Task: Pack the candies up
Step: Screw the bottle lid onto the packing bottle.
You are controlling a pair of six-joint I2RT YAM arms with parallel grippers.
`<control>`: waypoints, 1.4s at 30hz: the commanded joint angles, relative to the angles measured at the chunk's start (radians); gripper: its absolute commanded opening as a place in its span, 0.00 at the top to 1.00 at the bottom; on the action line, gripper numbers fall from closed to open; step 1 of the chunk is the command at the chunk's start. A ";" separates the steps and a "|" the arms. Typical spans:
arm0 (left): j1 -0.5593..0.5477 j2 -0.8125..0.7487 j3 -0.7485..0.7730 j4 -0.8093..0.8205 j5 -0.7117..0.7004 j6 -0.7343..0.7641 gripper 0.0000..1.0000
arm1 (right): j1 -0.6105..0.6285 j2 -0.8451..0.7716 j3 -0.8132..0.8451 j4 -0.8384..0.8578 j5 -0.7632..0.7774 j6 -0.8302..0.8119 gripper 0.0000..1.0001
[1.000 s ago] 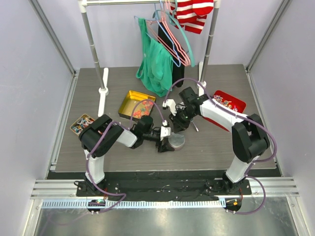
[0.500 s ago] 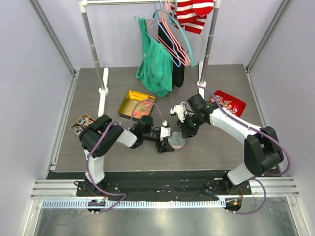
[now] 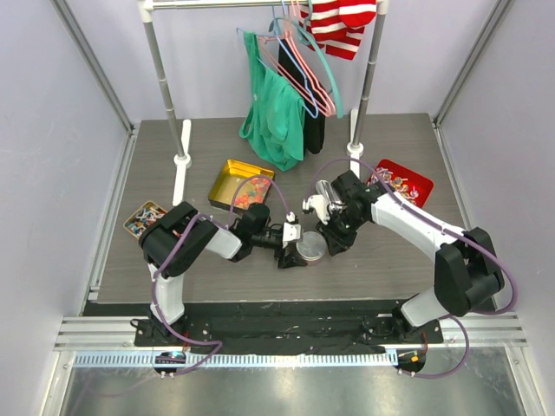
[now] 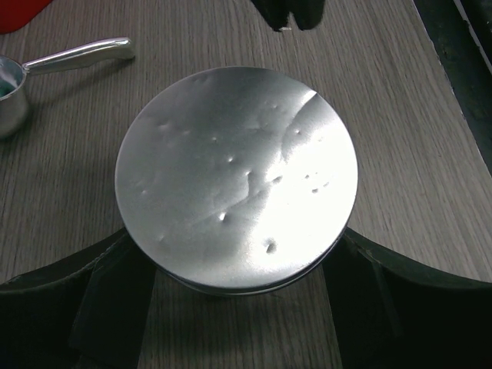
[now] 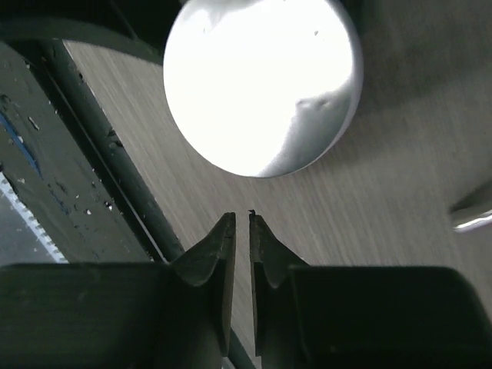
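A round silver tin (image 4: pixel 236 173) with its dented lid on stands on the wooden table, also seen as the tin (image 3: pixel 311 247) from above. My left gripper (image 4: pixel 237 257) clasps it from the left side, one finger against each flank. My right gripper (image 5: pixel 240 219) hovers just right of the tin, its fingers almost touching with nothing between them; from above, this right gripper (image 3: pixel 333 242) sits beside the tin. The candies (image 3: pixel 249 192), small bright pieces, lie in a large gold tin (image 3: pixel 227 175) behind the left arm.
A metal scoop (image 4: pixel 54 65) lies on the table beyond the tin. A red tray (image 3: pixel 418 180) of wrapped sweets stands at the right, a small tin (image 3: pixel 143 217) of sweets at the left. A clothes rack (image 3: pixel 180 139) with hanging garments crosses the back.
My right arm has swung from behind the silver tin toward the near right and hovers beside it. The left gripper and the tin have stayed put.
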 commanded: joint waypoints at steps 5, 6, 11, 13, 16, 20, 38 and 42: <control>0.011 0.000 0.006 -0.073 -0.069 0.026 0.53 | 0.002 0.076 0.193 0.098 -0.019 0.046 0.70; 0.009 0.000 0.006 -0.073 -0.069 0.026 0.53 | 0.002 0.098 0.213 0.104 -0.038 0.049 0.68; 0.011 0.000 0.007 -0.078 -0.065 0.027 0.53 | 0.002 0.202 0.256 0.150 -0.106 0.064 0.64; 0.009 0.000 0.010 -0.079 -0.064 0.030 0.53 | 0.002 0.216 0.275 0.161 -0.129 0.064 0.64; 0.011 0.000 0.009 -0.082 -0.062 0.032 0.53 | 0.002 0.233 0.295 0.181 -0.135 0.061 0.61; 0.011 0.000 0.010 -0.086 -0.064 0.033 0.53 | 0.003 0.254 0.308 0.184 -0.160 0.061 0.60; 0.011 0.002 0.021 -0.109 -0.067 0.033 0.57 | 0.008 0.270 0.264 0.153 -0.165 0.033 0.73; 0.009 0.000 0.020 -0.101 -0.075 0.027 0.58 | 0.002 0.233 0.229 0.112 -0.131 0.012 0.81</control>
